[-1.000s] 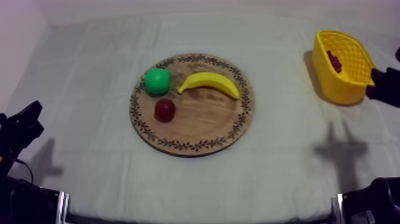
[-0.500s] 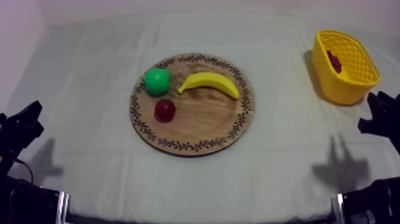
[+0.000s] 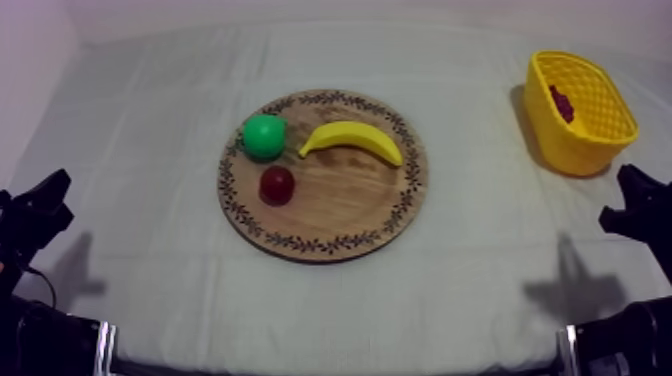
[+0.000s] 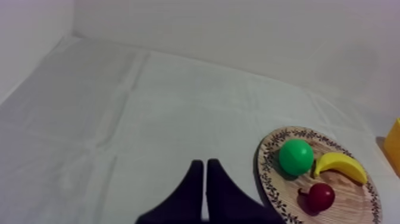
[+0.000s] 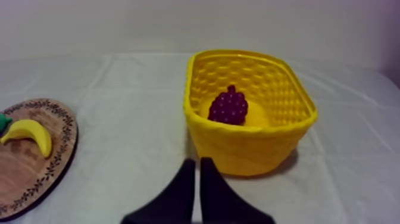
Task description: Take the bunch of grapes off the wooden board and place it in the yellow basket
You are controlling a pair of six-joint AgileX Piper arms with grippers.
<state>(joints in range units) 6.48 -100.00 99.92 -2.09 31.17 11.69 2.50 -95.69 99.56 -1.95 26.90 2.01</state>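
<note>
while grapes (image 5: 228,107) sit in the basket (image 5: 250,146) just ahead of it, right pincer (image 5: 197,162) is closed, empty; left pincer (image 4: 204,164) likewise.

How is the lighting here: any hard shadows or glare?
Top view: soft shadows on the cloth low at both sides and beside the basket; no glare. Right wrist view: grapes evenly lit, faint shadow under the basket. Left wrist view: board evenly lit.

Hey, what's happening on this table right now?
The bunch of grapes already lies inside the yellow basket. The right gripper is shut on nothing, just in front of the basket. The left gripper is shut too, away from the wooden board, which holds a banana, a green fruit and a small red fruit.
</note>
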